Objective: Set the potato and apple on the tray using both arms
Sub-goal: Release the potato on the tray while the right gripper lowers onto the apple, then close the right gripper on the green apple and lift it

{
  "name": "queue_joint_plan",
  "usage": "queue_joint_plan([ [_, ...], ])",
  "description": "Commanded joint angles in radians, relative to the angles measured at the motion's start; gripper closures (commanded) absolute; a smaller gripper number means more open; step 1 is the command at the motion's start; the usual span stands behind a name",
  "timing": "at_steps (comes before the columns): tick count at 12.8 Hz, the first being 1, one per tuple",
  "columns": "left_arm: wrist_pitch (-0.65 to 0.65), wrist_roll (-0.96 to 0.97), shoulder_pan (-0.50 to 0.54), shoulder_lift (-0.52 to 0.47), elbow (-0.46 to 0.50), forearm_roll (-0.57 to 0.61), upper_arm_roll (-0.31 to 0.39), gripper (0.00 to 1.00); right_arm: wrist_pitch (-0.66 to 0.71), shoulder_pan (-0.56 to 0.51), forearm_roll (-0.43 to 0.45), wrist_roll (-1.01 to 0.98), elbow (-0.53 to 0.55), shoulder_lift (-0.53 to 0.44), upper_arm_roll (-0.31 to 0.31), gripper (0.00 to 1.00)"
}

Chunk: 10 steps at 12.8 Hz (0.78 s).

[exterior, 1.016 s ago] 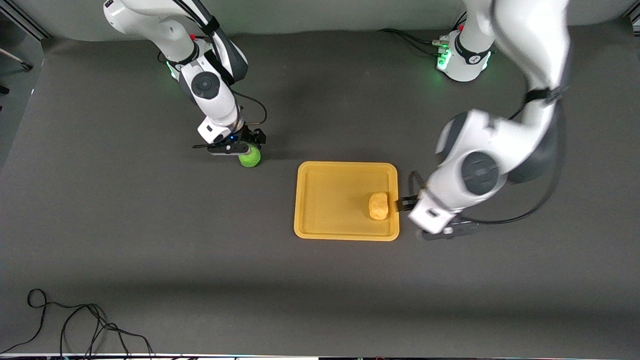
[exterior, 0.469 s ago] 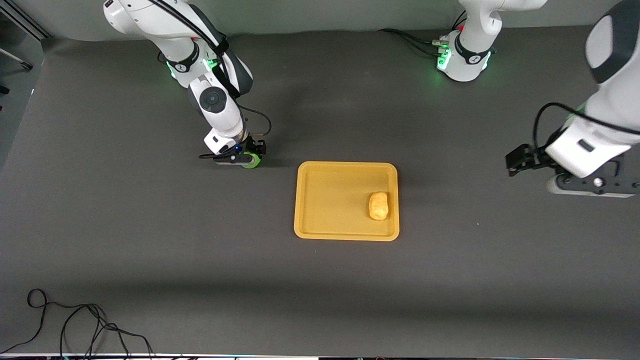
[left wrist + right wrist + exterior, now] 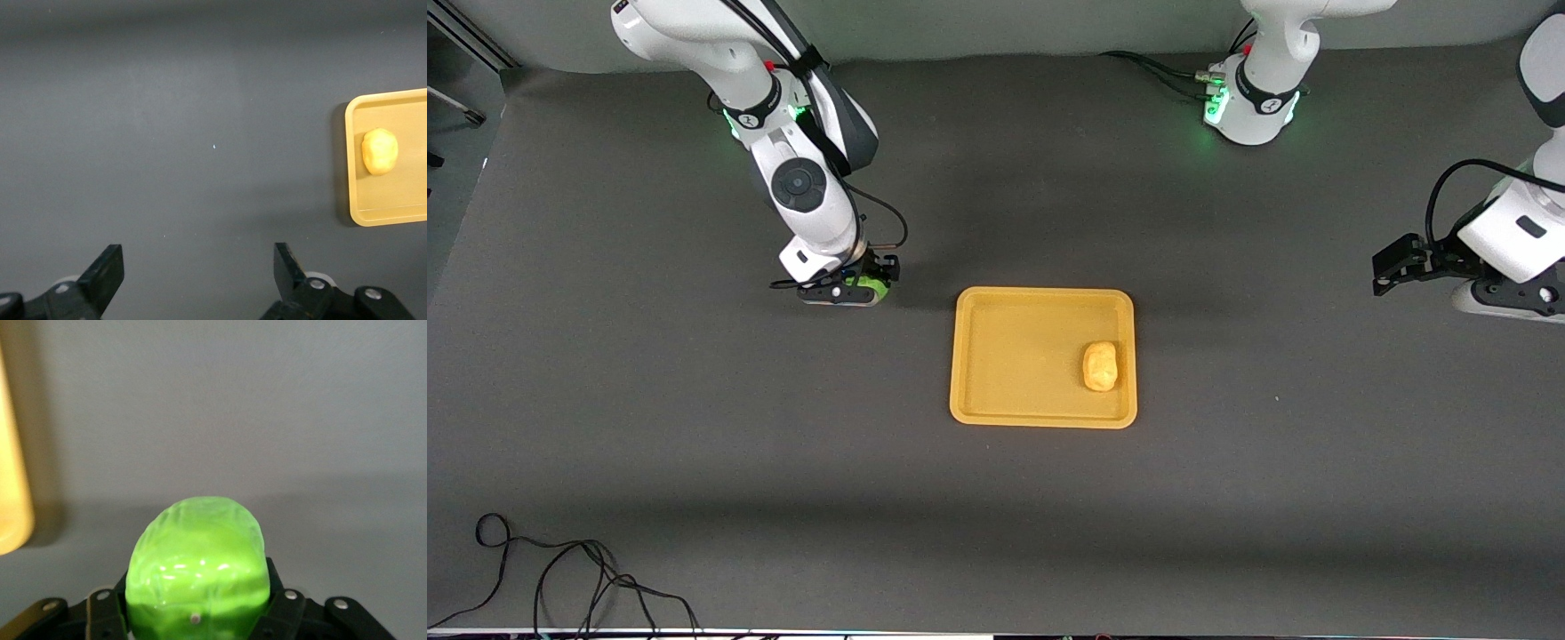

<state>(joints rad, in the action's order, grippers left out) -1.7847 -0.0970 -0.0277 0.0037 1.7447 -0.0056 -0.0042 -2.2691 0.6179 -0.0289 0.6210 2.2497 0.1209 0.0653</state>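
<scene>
Potato (image 3: 1100,365) on tray (image 3: 996,409), toward left arm's end: half done. Apple (image 3: 197,570) clamped in right gripper (image 3: 863,286), low over counter (image 3: 694,427) beside tray; placing left. Left gripper (image 3: 1392,267) wide open, empty, waiting at counter's end.

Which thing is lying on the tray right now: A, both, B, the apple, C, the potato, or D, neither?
C: the potato lies on the tray, near the left arm's end of it, while the apple sits between the fingers of the right claw, off the tray toward the right arm's end of the table. The left claw is open, over bare table.
</scene>
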Motion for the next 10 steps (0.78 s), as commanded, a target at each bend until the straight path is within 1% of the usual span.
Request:
queue_joint_plan([
  [1,0.019,-0.024,0.015,0.005,0.007,-0.014,0.000,0.00,0.381,0.002,0.004,-0.012,-0.267,-0.072,0.022,0.54],
  [2,0.027,-0.029,0.017,0.008,0.009,-0.011,0.001,0.00,0.492,0.003,0.003,-0.012,-0.377,-0.072,0.024,0.54],
  [3,0.025,-0.030,0.032,0.009,0.010,0.002,0.001,0.00,0.557,0.003,-0.005,-0.010,-0.460,-0.070,0.022,0.54],
  [5,0.019,-0.073,0.051,0.005,0.010,0.003,0.001,0.00,0.582,0.014,-0.011,0.008,-0.594,-0.031,0.016,0.54],
  [6,0.019,-0.087,0.052,0.007,0.010,0.003,0.001,0.00,0.582,0.022,-0.014,0.041,-0.669,0.027,0.005,0.54],
  [7,0.015,-0.087,0.052,0.007,0.010,0.003,0.001,0.00,0.586,0.051,-0.023,0.104,-0.768,0.101,-0.002,0.54],
  [10,0.033,-0.087,0.051,0.007,-0.022,-0.002,0.001,0.00,0.670,0.155,-0.032,0.288,-1.107,0.363,-0.006,0.54],
])
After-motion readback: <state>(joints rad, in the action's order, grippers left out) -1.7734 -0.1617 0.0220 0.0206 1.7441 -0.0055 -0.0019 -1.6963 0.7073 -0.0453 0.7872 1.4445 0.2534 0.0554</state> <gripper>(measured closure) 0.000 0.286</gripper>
